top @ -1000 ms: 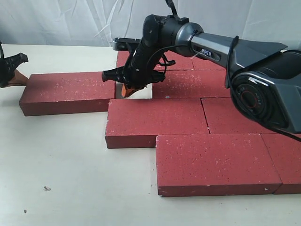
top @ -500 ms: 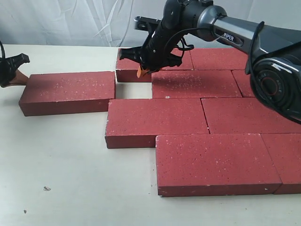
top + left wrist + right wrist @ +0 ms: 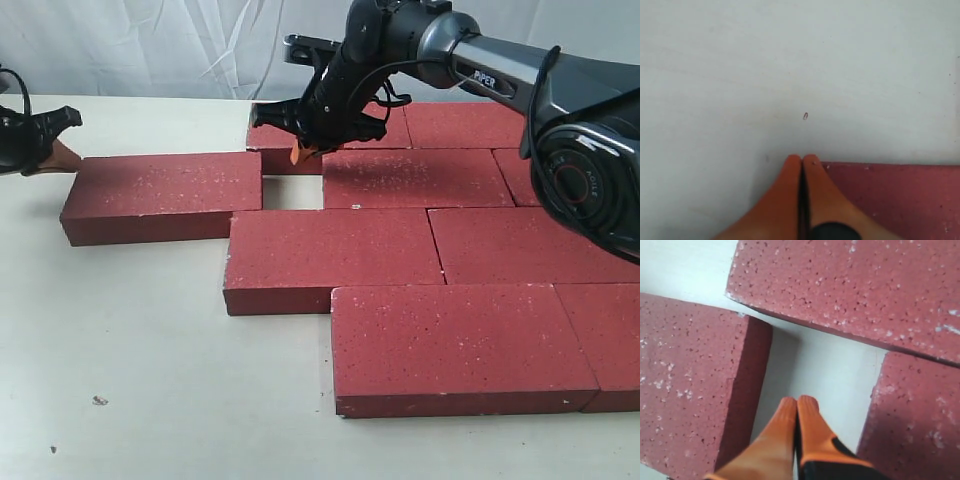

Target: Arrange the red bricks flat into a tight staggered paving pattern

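Several red bricks lie flat in staggered rows at the right, among them a front one (image 3: 460,345) and a middle one (image 3: 330,258). One loose red brick (image 3: 165,195) lies left of them, with a small gap of bare table (image 3: 292,192) between it and its row. My left gripper (image 3: 62,158) is shut and empty, its tips against that brick's left end (image 3: 900,200). My right gripper (image 3: 302,153) is shut and empty, hovering above the gap near the back brick (image 3: 270,140). In the right wrist view its tips (image 3: 798,402) hang over bare table between three bricks (image 3: 690,385).
The white table (image 3: 130,340) stretches to the left and front of the bricks, with a small dark speck (image 3: 100,400) on it. A pale cloth backdrop (image 3: 150,45) closes the far side. My right forearm looms over the right-hand bricks.
The loose brick has slid right, narrowing the gap, with my left gripper following behind it. My right gripper rose out of the gap and toward the back, then held still.
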